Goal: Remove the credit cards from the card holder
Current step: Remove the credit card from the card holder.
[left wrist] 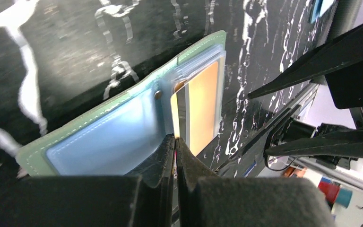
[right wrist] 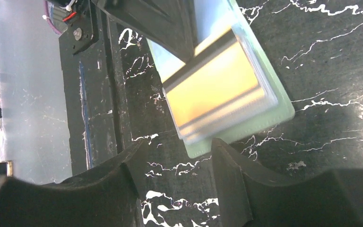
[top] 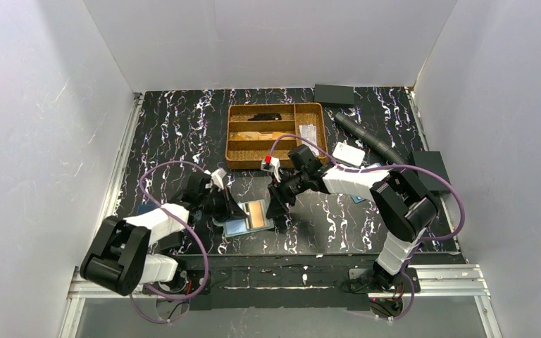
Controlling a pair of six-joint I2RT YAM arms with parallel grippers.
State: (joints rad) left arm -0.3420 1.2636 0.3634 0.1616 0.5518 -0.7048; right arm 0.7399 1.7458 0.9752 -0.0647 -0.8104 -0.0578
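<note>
Top view: teal card holder (top: 241,227) lying open on the black marbled table (top: 183,127), nearer than the wicker tray (top: 276,134), with an orange-gold credit card (top: 256,211) in its right pocket, the left gripper (top: 234,208) at its left and the right gripper (top: 280,205) at its right. Left wrist view: fingers pressed together, tips at the holder's fold beside the card's striped edge; whether they pinch anything cannot be told. Right wrist view: jaws apart and empty, the holder's end edge just ahead of the gap.

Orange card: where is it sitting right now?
In the top view, the orange card lies on the right half of the open card holder, near the front middle of the table, between the left gripper and the right gripper.
</note>
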